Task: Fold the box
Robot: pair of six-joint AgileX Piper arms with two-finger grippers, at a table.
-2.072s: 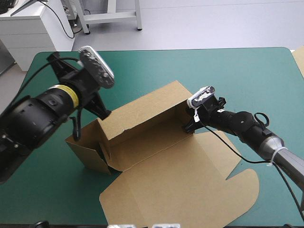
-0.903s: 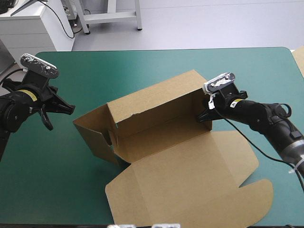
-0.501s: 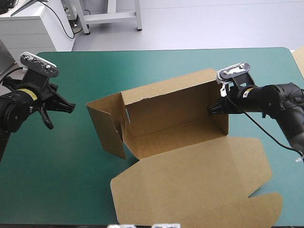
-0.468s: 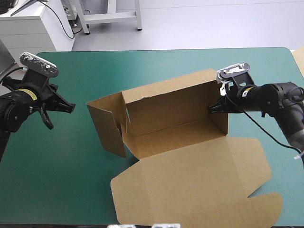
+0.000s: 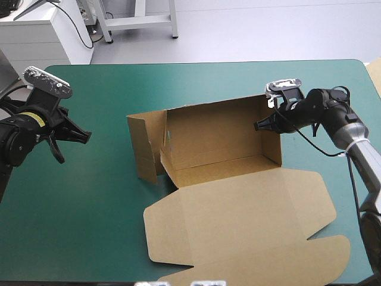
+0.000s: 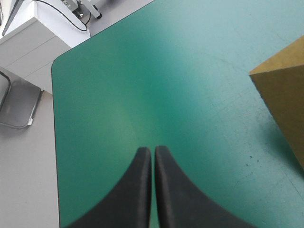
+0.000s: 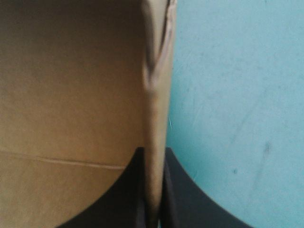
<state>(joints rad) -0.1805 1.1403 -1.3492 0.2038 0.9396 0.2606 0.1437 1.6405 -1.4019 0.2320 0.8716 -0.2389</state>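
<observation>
We find the box (image 5: 220, 134) half folded: walls up, lid (image 5: 238, 220) flat.
From above it sits mid-table on the teal-green cover (image 5: 178, 83), stiff creased brown board, its left flap (image 5: 143, 146) untucked. The left wrist shows the left gripper (image 6: 153, 154) clenched empty, clear of it. The right wrist shows the right gripper (image 7: 153, 156) pinching the thin right end wall (image 7: 156, 114).
</observation>
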